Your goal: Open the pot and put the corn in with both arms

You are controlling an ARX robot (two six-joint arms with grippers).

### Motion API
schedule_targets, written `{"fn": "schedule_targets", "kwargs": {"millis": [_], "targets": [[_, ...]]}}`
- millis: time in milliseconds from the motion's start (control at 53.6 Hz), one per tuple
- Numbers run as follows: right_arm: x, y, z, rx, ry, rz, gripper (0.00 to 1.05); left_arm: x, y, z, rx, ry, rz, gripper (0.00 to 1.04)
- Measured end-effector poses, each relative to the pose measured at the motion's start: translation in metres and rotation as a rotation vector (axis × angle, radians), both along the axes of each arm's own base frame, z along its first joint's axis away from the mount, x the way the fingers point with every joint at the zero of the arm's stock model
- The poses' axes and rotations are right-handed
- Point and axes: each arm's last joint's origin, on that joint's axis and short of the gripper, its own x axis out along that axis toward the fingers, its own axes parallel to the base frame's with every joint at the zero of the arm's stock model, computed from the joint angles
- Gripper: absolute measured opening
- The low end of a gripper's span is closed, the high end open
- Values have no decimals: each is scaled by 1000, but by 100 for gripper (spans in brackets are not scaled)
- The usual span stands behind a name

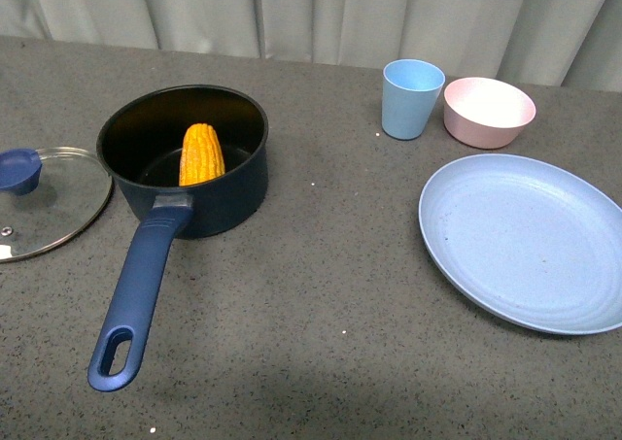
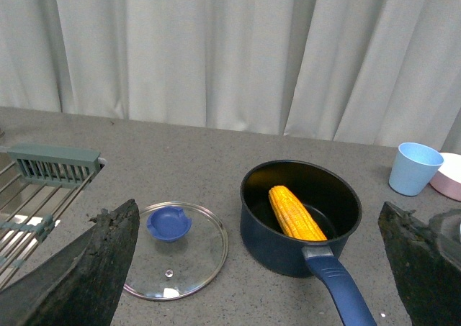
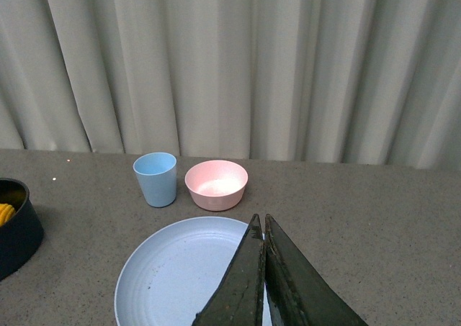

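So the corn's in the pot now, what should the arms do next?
Probably nothing but hold clear. The corn leans inside the open pot, the glass lid lies beside it, the left gripper is open, and the right gripper is shut, empty.

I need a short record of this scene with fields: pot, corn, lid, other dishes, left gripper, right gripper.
pot: pot, uncovered, handle toward the camera in the front view
corn: corn inside the pot, leaning on its wall
lid: glass lid flat on the table beside the pot
other dishes: blue cup, pink bowl, blue plate
left gripper: left gripper open, empty
right gripper: right gripper shut, empty
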Motion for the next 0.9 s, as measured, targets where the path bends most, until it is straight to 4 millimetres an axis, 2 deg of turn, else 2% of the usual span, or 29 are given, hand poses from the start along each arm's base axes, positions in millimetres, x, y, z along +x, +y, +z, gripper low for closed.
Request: {"fn": "schedule_targets", "kwargs": {"millis": [168, 765, 895], "targets": [[0, 0, 0, -1, 1, 0, 2, 0, 0, 0, 0, 0, 0, 98], [0, 0, 0, -1, 1, 0, 97, 0, 0, 0, 0, 0, 0, 98], [0, 0, 0, -1, 1, 0, 95, 0, 0, 0, 0, 0, 0, 98]]}}
